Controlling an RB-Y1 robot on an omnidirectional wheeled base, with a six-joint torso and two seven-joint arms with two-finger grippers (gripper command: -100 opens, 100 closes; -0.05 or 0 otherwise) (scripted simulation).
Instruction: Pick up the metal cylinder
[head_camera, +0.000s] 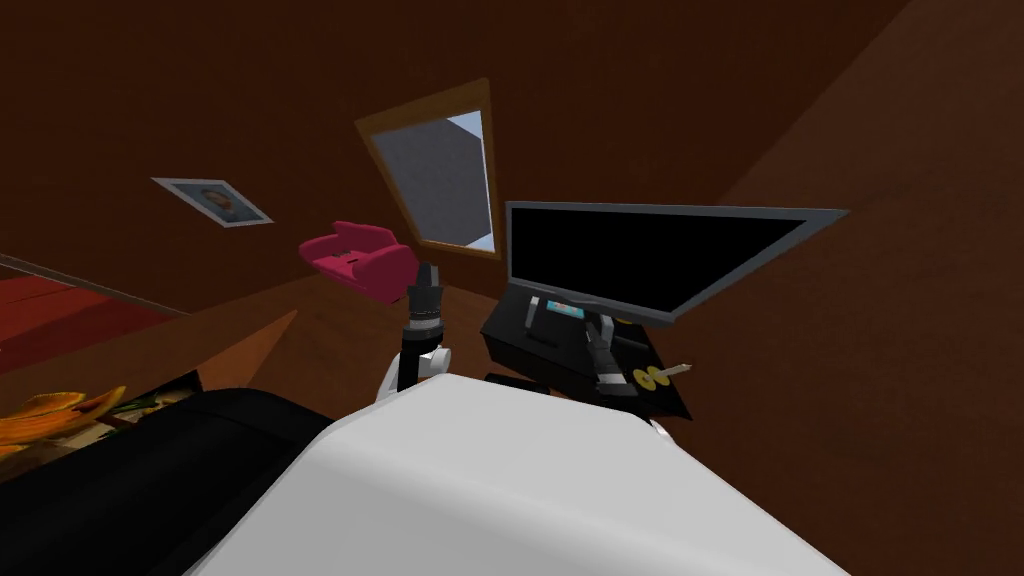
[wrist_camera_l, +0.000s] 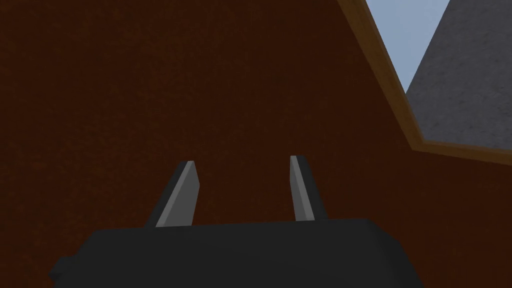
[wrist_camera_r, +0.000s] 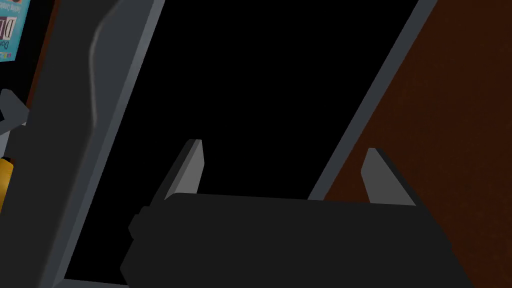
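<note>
Right gripper (wrist_camera_r: 285, 146) hovering over black stand (head_camera: 510, 342), facing TV (head_camera: 640, 255), fingers standing apart. Left gripper (wrist_camera_l: 243, 160) hanging raised further left, fingers likewise apart.

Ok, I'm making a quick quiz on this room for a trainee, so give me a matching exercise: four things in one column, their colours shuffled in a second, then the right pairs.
Things:
1. armchair
2. television screen
3. two small discs
4. wall picture's frame

Colours:
A. yellow
B. black
C. light grey
D. pink

Pairs: 1-D, 2-B, 3-A, 4-C
</note>
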